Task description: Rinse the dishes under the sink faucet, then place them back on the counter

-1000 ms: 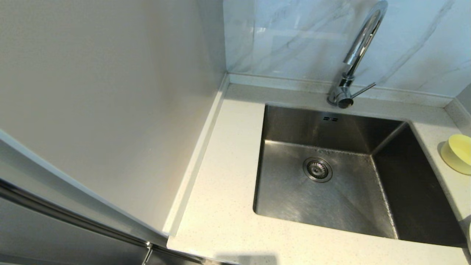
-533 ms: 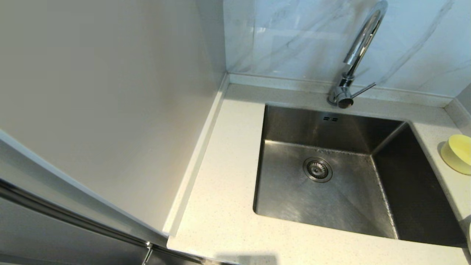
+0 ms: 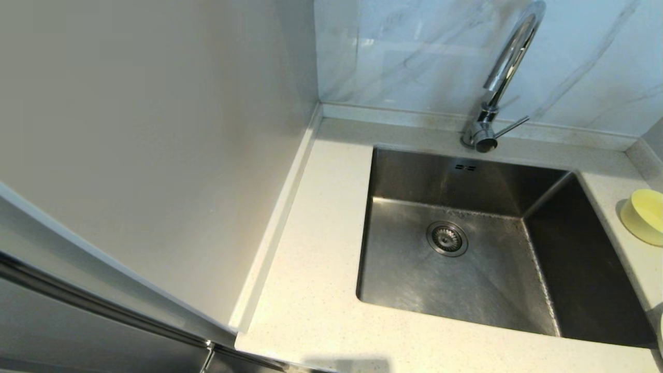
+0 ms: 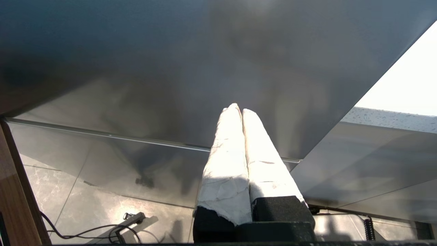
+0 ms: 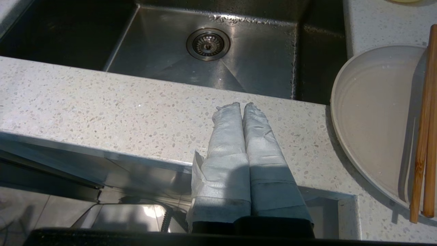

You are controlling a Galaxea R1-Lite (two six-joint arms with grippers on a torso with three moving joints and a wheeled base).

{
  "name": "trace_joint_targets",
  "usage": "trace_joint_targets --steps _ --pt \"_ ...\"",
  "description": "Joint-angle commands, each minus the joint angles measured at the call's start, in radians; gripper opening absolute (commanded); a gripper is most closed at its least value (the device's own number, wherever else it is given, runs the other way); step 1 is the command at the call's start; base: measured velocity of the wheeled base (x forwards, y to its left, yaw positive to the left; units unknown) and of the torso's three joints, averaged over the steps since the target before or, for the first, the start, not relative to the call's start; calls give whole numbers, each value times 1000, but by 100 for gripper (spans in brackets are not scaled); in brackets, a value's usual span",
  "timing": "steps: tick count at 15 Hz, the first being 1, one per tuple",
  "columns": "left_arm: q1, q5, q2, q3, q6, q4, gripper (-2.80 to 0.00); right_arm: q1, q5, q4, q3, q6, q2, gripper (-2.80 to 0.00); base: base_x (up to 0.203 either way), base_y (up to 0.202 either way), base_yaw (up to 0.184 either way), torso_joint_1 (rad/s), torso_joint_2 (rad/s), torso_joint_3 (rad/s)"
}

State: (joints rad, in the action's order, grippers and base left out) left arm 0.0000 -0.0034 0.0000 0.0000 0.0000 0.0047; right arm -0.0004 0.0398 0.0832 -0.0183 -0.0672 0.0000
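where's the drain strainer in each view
Head view: drain strainer in the floor of the sink, right of centre.
Left wrist view: not in it.
Right wrist view: drain strainer near the top, beyond the counter edge.
Shared landmark: the sink, in head and right wrist views.

Bowl [image 3: 645, 216] cut off (plate [image 5: 372, 119] and chopsticks [image 5: 423, 130] too).

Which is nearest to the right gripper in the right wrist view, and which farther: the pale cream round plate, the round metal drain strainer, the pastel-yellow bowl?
From the right gripper, shut above the counter's front edge:
1. Pale cream round plate, on the counter beside the gripper.
2. Round metal drain strainer, in the sink floor ahead.
3. Pastel-yellow bowl, only its edge showing, beyond the plate.
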Motion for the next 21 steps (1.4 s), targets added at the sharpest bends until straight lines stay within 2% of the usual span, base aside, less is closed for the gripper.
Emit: trace_joint_targets --steps 1,21 --pt "0 0 0 0 0 0 -280 0 0 0 0 0 2 -280 0 0 0 0 0 0" --pt "0 0 0 0 0 0 -280 0 0 1 0 0 2 -280 0 0 0 0 0 0"
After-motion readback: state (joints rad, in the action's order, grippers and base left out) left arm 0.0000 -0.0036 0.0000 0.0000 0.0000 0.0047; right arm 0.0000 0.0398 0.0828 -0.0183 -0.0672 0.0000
